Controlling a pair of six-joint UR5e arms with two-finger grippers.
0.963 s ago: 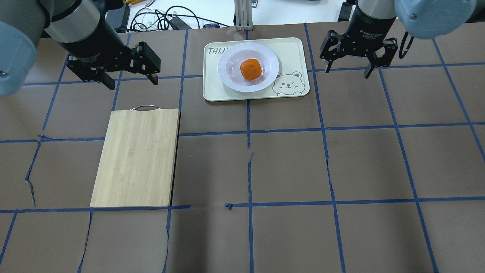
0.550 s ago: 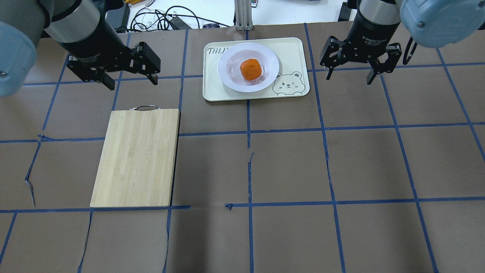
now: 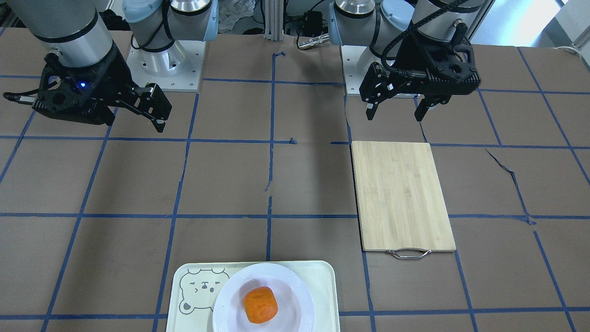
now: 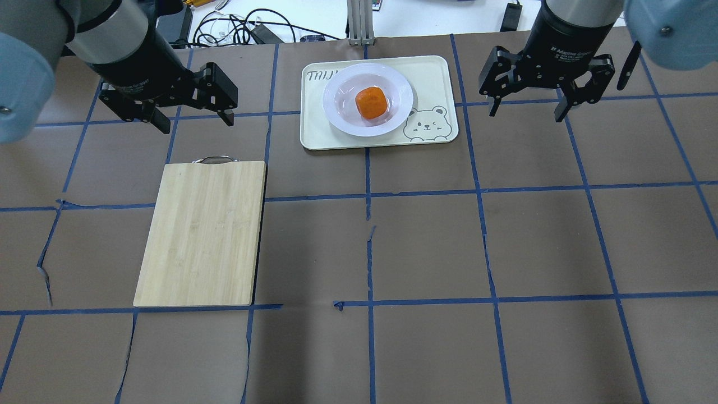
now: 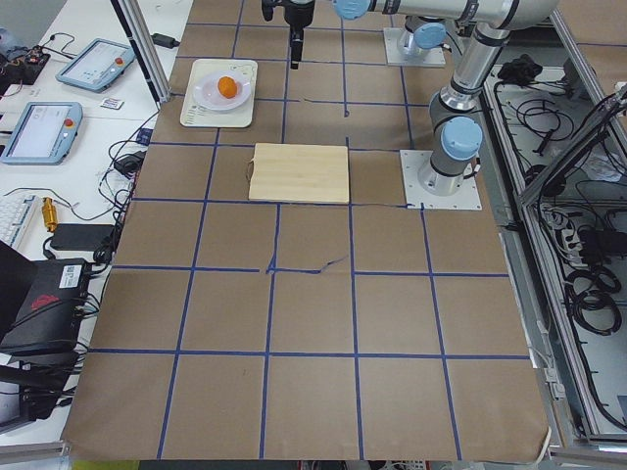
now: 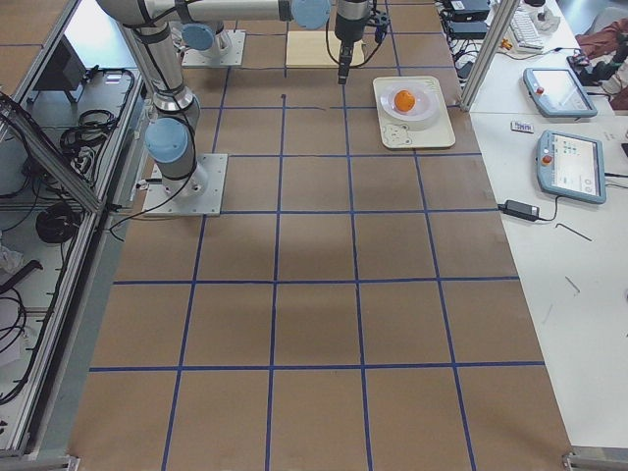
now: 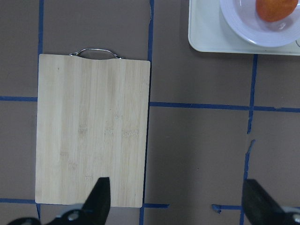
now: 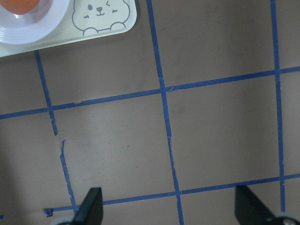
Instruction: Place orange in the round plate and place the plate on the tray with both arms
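The orange (image 4: pixel 371 102) sits in the sunken centre of the white round plate (image 4: pixel 342 118), and the plate rests on the pale tray (image 4: pixel 435 84) at the far middle of the table. The front view shows the same orange (image 3: pixel 260 304), plate (image 3: pixel 228 306) and tray (image 3: pixel 322 281) at its bottom edge. My left gripper (image 4: pixel 196 119) hangs open above the table, left of the tray, holding nothing. My right gripper (image 4: pixel 525 111) hangs open to the right of the tray, also holding nothing. Both stand well apart from the plate.
A bamboo cutting board (image 4: pixel 202 233) with a metal handle (image 4: pixel 213 160) lies on the left half, near my left gripper. Brown paper with blue tape lines covers the table (image 4: pixel 426 247). Cables (image 4: pixel 247 28) lie beyond the far edge.
My right gripper has risen a little, staying open. The left gripper, plate, orange and tray have not moved.
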